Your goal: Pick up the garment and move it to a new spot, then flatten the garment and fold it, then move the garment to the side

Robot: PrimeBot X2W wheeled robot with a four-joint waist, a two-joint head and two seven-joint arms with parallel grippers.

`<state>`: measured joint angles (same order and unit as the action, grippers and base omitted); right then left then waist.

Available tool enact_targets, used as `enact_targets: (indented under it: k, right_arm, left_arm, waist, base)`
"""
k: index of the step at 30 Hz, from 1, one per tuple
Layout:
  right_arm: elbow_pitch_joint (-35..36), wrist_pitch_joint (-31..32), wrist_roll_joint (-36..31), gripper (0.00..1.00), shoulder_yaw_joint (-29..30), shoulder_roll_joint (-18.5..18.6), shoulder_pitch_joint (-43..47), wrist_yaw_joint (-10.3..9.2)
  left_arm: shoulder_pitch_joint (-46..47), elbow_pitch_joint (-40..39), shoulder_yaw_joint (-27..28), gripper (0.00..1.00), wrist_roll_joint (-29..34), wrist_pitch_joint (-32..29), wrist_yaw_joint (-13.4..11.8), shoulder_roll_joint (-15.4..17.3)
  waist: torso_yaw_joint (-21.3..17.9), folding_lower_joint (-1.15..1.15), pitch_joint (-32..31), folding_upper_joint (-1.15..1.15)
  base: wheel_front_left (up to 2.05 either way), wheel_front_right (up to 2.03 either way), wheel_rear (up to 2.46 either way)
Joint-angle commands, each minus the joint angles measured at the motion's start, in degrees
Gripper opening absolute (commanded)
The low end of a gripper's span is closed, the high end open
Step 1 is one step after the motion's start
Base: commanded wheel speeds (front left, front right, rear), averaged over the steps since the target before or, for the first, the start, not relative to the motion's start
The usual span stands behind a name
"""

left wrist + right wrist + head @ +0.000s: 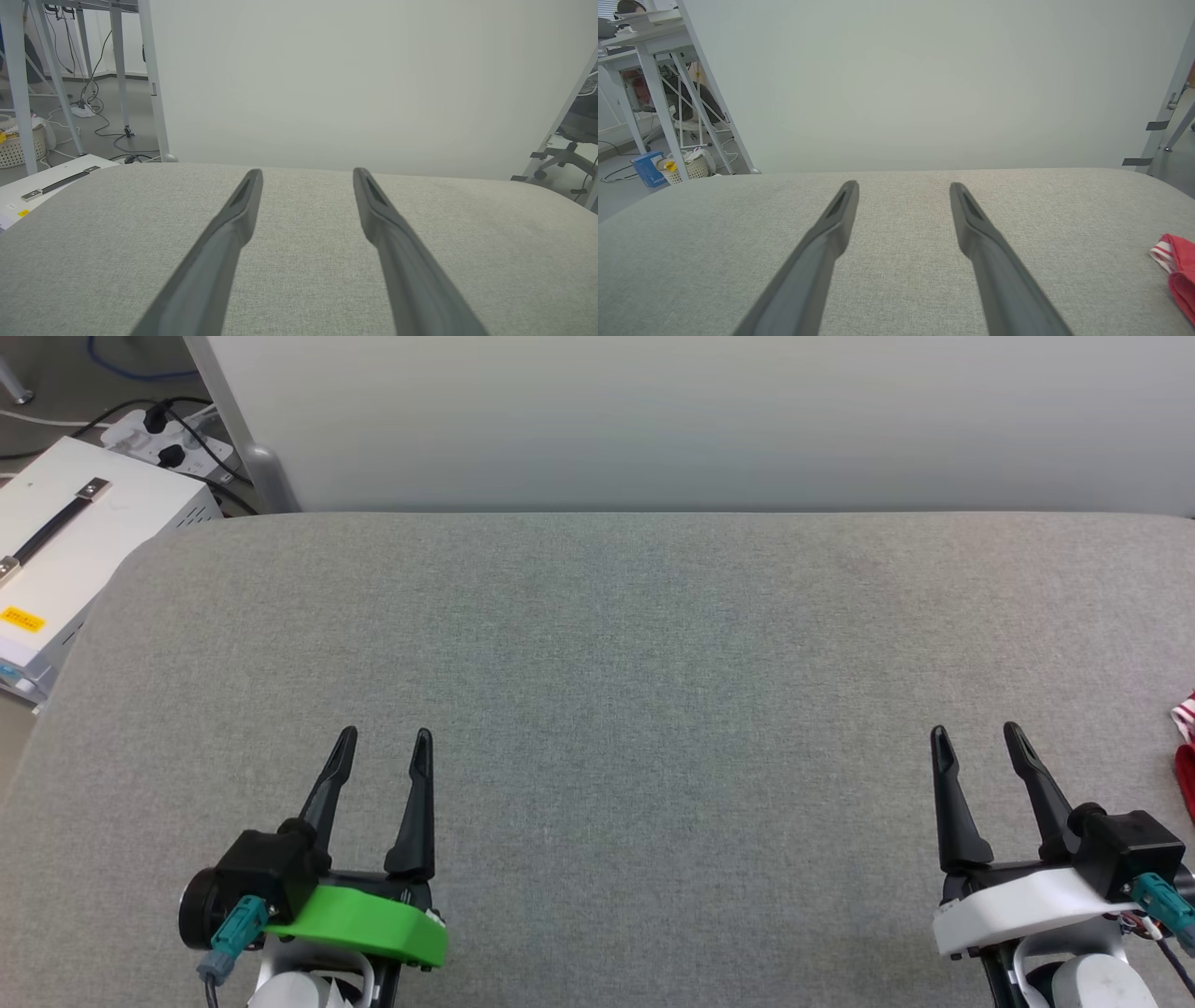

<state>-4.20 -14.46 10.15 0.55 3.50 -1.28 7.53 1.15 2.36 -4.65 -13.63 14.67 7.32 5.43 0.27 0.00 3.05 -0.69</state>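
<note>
Garment (1187, 765) shows at the head view's right edge, near wide right gripper (976, 730); left gripper (385, 733) wide too.

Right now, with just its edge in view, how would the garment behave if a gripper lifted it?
Likely floppy: the garment lies bunched in soft folds, so it should sag and drape from one pinch. Probably light, as it looks like thin cloth. Pushed, it may crumple rather than slide on the woven grey cover.

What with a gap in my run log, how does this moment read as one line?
left gripper: open, empty | right gripper: open, empty | garment: on grey surface, right of right gripper, untouched | pickup pending
</note>
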Motion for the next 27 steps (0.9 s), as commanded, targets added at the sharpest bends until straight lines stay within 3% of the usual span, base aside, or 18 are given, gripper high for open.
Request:
enact_targets:
  k: [1,5,6,27]
  right_arm:
    - [0.3,-0.5,-0.5,1.0,0.0,-0.2,-0.2,-0.04]
    - [0.5,-0.5,-0.5,1.0,0.0,-0.2,-0.1,-0.04]
    - [0.2,0.0,0.0,0.0,0.0,0.0,0.0,0.0]
    - [0.7,2.1,-1.4,0.0,-0.1,-0.1,0.2,-0.01]
  left_arm:
    - [-0.6,0.2,0.3,1.0,-0.4,0.3,0.2,-0.1]
    - [-0.6,-0.2,0.6,1.0,0.3,0.3,0.2,-0.1]
    - [0.0,0.0,0.4,0.0,0.1,0.0,0.0,0.0]
    - [-0.1,-0.3,1.0,0.0,2.0,-2.1,-1.0,-0.3]
  waist:
    - [0.0,0.0,0.0,0.69]
    - [0.1,0.0,0.2,0.69]
    - [0.0,0.0,0.2,0.0]
    - [0.0,0.0,-0.3,0.09]
  base:
    - [0.0,0.0,0.0]
    - [0.0,0.0,0.0]
    - [0.0,0.0,0.0]
    - [0.0,0.0,0.0]
